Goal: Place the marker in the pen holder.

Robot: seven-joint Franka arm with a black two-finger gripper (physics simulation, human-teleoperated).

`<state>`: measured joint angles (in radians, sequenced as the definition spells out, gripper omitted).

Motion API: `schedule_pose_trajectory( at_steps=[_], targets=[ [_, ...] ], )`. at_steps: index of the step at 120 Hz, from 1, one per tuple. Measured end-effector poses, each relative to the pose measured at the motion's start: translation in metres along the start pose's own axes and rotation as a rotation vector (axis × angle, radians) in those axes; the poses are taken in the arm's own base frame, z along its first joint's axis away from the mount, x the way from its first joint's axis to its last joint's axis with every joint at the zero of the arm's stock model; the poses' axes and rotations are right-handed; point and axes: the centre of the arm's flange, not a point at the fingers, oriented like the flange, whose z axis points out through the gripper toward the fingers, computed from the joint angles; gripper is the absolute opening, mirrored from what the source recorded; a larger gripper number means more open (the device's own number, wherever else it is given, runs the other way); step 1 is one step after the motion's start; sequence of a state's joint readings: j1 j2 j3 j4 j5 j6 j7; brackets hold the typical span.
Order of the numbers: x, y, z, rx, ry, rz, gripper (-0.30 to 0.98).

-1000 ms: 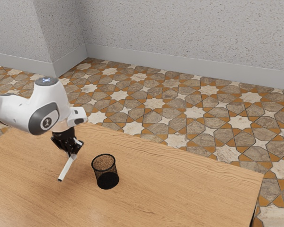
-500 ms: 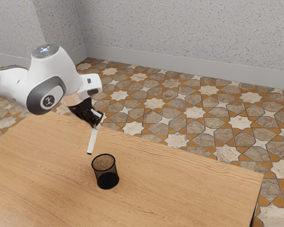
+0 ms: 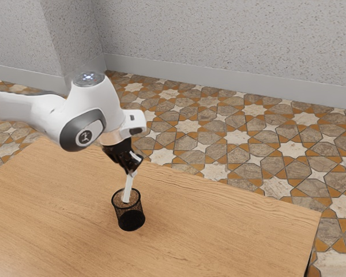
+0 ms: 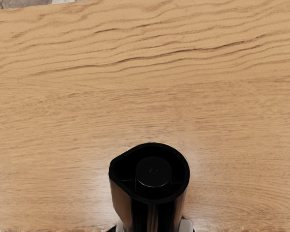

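Pinching the marker (image 3: pixel 128 184) at the pen holder (image 3: pixel 130 219): exterior view, white barrel (image 3: pixel 127 194); wrist view, hollow black end (image 4: pixel 153 173).

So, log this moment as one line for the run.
gripper: shut on marker | marker: tilted, lower end at mouth of holder | holder: upright on table | release: not yet

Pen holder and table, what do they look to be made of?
Pen holder: probably black-coated metal mesh, going by the see-through wall and dark rim; dark plastic is possible. Table: wood or wood-look laminate, satin finish, judging by grain lines and soft sheen.
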<state>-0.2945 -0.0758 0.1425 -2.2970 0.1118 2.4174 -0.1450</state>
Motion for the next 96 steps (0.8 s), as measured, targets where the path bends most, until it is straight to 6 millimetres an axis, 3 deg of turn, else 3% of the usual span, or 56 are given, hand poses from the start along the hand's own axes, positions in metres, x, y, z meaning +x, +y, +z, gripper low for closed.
schedule_pose_trajectory(
  at_steps=[21, 45, 53, 64, 73, 84, 96],
  targets=[
    [-0.017, 0.0, 0.019, 0.004, -0.05, -0.008, -0.08],
    [-0.023, -0.006, 0.022, -0.006, -0.088, -0.016, 0.33],
    [-0.003, -0.005, -0.006, -0.012, -0.068, 0.004, 0.42],
    [0.048, -0.015, -0.091, -0.027, -0.02, 0.028, 0.51],
    [0.064, -0.029, -0.145, -0.031, -0.03, 0.054, 0.57],
    [0.061, -0.036, -0.167, -0.036, -0.093, 0.111, 0.61],
    [0.054, -0.041, -0.169, -0.043, -0.163, 0.167, 0.64]
  ],
)
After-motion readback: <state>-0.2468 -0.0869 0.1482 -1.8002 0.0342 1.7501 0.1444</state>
